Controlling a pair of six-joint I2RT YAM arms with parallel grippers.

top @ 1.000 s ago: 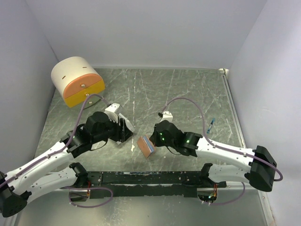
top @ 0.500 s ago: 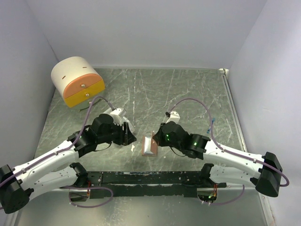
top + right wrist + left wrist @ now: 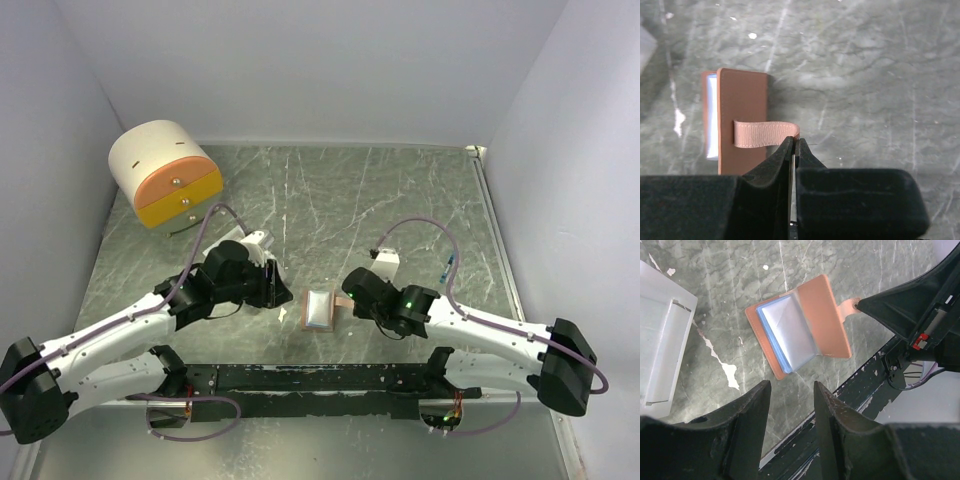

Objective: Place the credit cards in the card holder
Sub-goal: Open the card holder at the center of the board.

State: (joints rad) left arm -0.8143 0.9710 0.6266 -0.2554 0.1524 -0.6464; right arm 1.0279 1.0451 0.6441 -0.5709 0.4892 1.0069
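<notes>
The card holder lies on the table between the arms, partly open, with its pale blue inside up. In the left wrist view, the card holder shows its salmon flap raised and its strap stretched right. My right gripper is shut on the end of that strap, its tips just right of the holder. My left gripper is open and empty, hovering left of and above the holder, as the top view also shows. No credit cards show in any view.
A round cream-and-orange drawer unit stands at the back left. A small white open box sits left of the holder, under my left arm. A small blue object lies at the right. A black rail runs along the near edge.
My right gripper has drawn the strap to the right, and the holder has gone from tilted with its salmon outside showing to lying with its pale inside up. My left gripper has shifted slightly right.
</notes>
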